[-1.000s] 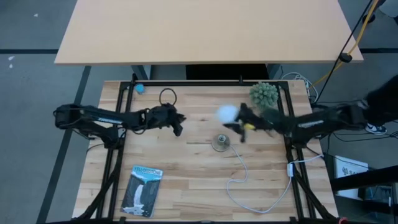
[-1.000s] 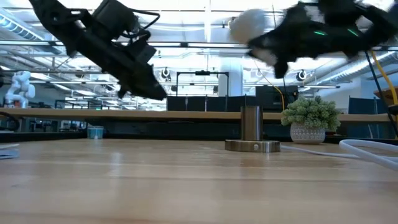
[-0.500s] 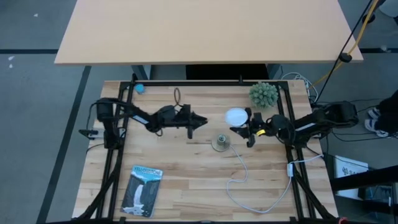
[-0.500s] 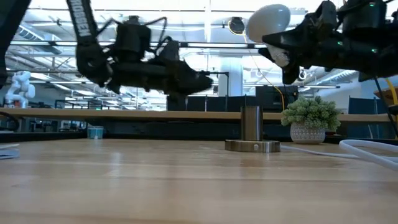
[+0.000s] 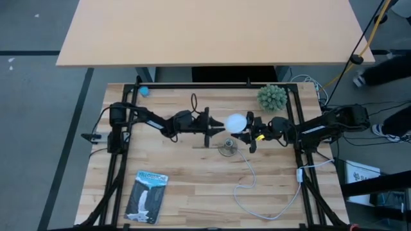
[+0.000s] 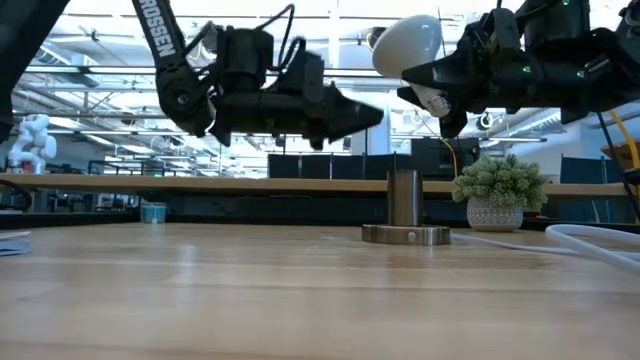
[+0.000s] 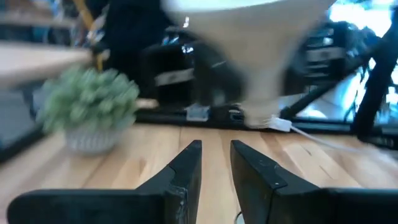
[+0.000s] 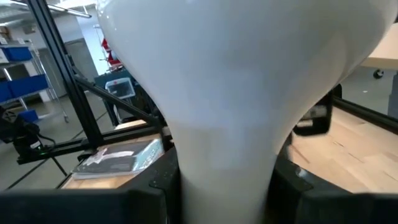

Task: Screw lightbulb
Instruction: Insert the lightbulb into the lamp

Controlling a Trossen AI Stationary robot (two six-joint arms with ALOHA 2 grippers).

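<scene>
The white lightbulb [image 5: 236, 122] hangs high over the table with my right gripper [image 5: 252, 130] shut on it. Its globe [image 6: 408, 45] tilts up toward the table's left. Below it the grey socket [image 6: 405, 212] stands upright on its round disc [image 5: 227, 147] on the wood. My left gripper [image 5: 212, 129] points level at the bulb from the table's left. It stops just short of the bulb and a little below the globe. Its fingers [image 7: 186, 168] stand a narrow gap apart with nothing between them. My right gripper pinches the bulb's narrow neck [image 8: 224, 168] between its two fingers, below the globe. The fingers come about level from the table's right. The bulb is lifted clear, above the socket, tilted with its globe away from the gripper.
A potted green plant [image 5: 273, 97] stands at the far right. The socket's white cord [image 5: 253, 186] loops toward the near right edge. A blue packaging card [image 5: 146, 196] lies near left, and a small blue object [image 5: 144, 90] at the far left corner.
My left gripper has swung toward the table's right, toward the bulb. It has tipped from slanting downward to level and rolled as it went. The bulb stays lifted in my right gripper over the socket.
</scene>
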